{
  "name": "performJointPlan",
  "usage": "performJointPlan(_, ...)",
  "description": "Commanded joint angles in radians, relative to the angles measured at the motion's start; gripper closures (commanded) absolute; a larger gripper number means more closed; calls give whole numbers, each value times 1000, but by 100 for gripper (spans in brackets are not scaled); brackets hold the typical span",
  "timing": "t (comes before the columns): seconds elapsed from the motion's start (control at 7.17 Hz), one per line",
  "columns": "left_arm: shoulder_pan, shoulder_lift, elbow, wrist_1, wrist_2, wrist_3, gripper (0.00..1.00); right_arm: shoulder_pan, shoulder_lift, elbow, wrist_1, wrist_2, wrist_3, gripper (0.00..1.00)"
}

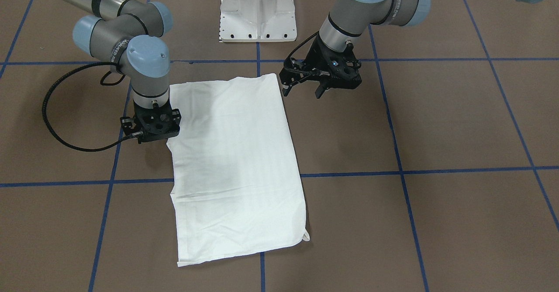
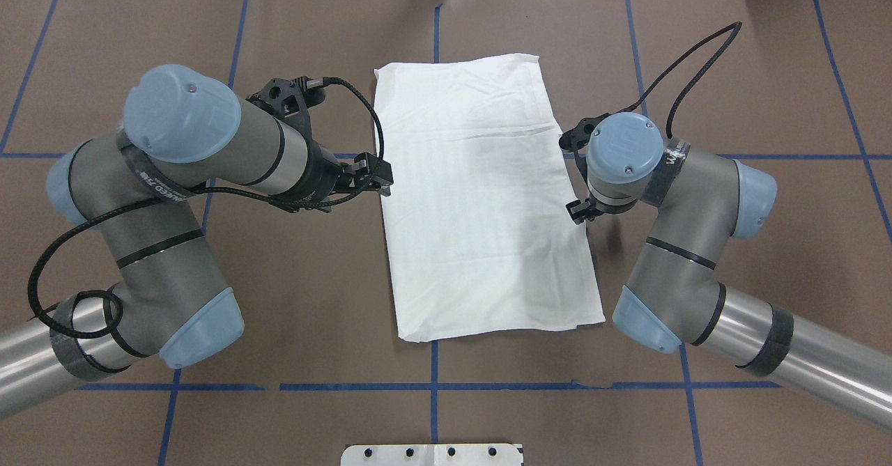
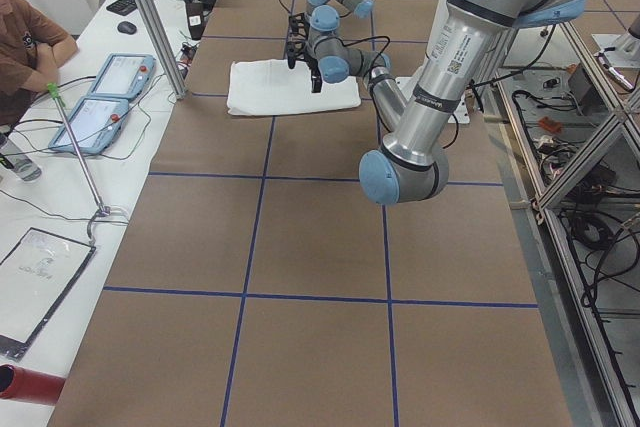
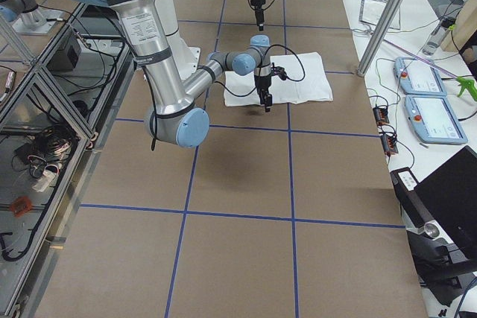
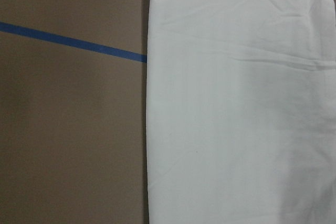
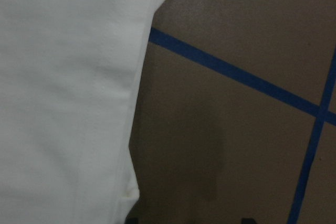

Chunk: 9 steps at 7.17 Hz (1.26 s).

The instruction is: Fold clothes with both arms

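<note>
The white T-shirt [image 1: 236, 161] lies folded into a long flat rectangle in the middle of the brown table; it also shows in the overhead view [image 2: 481, 201]. No text, collar or label shows. My left gripper [image 1: 302, 92] hovers just off the shirt's long edge, near the end closest to my base, tilted, jaws open and empty. My right gripper [image 1: 153, 128] tilts down at the opposite long edge, low over the table. Its wrist view shows the shirt edge [image 6: 63, 87] and two dark tips set apart at the bottom, nothing between them.
The white pedestal [image 1: 257, 10] stands at the robot side of the table. Blue tape lines [image 1: 436, 170] grid the brown surface. A side bench with two tablets [image 3: 100, 97] and an operator lies beyond the far table edge.
</note>
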Motion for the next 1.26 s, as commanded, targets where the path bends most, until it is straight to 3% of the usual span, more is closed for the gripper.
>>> performJointPlan(0.0, 1, -1, -12, 2, 1, -26, 0, 23, -7, 90, 0, 55, -3, 8)
performJointPlan(0.14, 25, 0, -24, 2, 4, -79, 0, 23, -8, 138, 0, 82, 14, 1)
performJointPlan(0.7, 253, 12, -25, 26, 132, -344, 0, 21, -33, 278, 0, 142, 157, 0)
performJointPlan(1.12, 329, -3, 65, 57, 201, -362, 6, 21, -47, 310, 2, 161, 217, 0)
